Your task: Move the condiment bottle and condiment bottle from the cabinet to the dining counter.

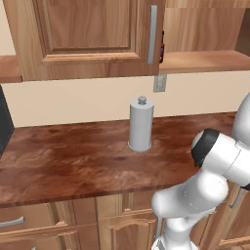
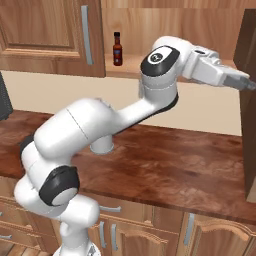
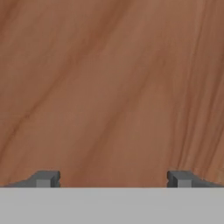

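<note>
- The cabinet (image 2: pixel 60 35) has one door swung aside, so its shelf (image 2: pixel 131 67) is exposed; judged from that, the way in is cleared and the fetching itself is what remains.
- One condiment bottle (image 2: pixel 117 48) stands upright on that shelf, well off to the left of the end effector (image 3: pixel 113 178) as the right base view shows it, and untouched by it. In the left base view only a sliver of it peeks out past the closed door's edge.
- A second bottle cannot be made out in these views (it may be hidden behind the door or the arm), so its whereabouts are unknown.
- The end effector has its fingers spread wide apart with nothing between them; ahead of it the hand view gives plain wood grain at close range, seemingly a cabinet panel.
- The bench (image 1: pixel 73 161) below carries a grey cylinder holder (image 1: pixel 141 125), lower than and left of the end effector; this is the wall-side top, not the dining counter.
- Judgement: nothing is delivered yet. Both bottles are yet to be grasped, carried and set down.
</note>
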